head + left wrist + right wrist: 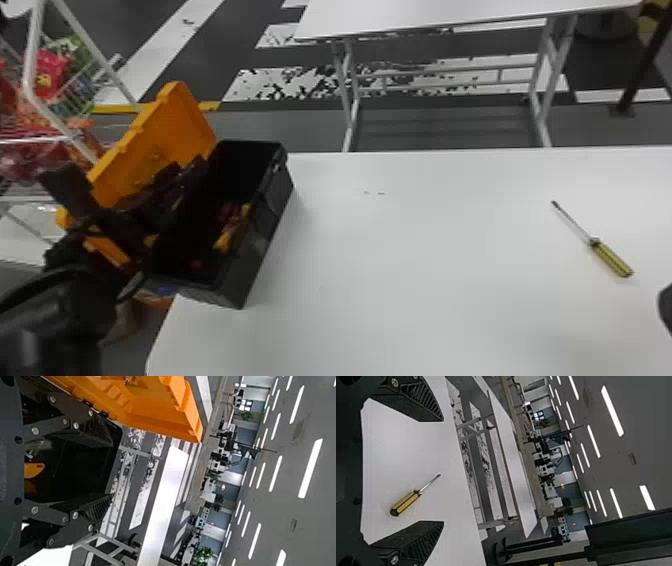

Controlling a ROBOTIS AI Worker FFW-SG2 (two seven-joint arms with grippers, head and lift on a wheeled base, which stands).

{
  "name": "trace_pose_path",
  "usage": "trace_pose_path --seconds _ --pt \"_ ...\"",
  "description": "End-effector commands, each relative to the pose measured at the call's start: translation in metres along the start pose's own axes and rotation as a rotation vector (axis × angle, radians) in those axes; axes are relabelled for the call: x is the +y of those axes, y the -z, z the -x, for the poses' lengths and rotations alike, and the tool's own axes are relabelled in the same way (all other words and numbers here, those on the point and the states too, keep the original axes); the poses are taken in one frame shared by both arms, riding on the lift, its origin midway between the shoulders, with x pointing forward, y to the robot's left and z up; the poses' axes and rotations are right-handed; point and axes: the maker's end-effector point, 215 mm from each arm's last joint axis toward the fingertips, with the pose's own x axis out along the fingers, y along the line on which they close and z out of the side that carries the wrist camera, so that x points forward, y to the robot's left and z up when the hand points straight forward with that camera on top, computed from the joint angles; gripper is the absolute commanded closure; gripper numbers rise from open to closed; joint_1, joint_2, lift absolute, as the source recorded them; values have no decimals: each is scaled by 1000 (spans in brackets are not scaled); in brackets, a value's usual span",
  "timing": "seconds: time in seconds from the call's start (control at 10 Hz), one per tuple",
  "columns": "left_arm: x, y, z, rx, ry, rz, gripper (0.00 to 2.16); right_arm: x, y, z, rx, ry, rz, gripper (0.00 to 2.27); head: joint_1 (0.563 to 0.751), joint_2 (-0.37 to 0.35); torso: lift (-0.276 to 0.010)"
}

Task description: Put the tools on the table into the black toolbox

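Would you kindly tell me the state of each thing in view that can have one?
Black toolbox: upright, partly filled.
Orange lid: raised open.
Screwdriver: lying on the table, outside the toolbox.
Left tool: open, empty.
Right tool: open, empty.
White-framed cart: loaded.

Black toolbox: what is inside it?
In the black toolbox, a yellow piece and some dark red bits show. The left gripper covers part of the opening; deep shadow hides the rest.
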Motion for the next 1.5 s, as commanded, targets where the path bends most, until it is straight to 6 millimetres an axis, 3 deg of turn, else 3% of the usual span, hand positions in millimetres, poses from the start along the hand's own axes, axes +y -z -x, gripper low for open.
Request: trace_pose_path --seconds 0.0,0.3,0.6,1.0,1.4 --pt "-13 4 12 -1 27 0 29 -1 -1 1 -2 2 2 97 695 263 -75" --pt "-80 11 40 -148 99 -72 33 -1 -7 -2 -10 -12 23 110 695 222 -75" --pt "-120 42 51 -178 96 -110 36 -13 -5 -10 33 -18 56 124 695 150 -75" --pt "-151 68 66 -216 36 -150 36 -18 15 -31 160 -50 31 130 695 61 -75" --pt "-161 99 76 -200 23 -182 36 -20 26 -58 257 -50 23 137 695 26 -75"
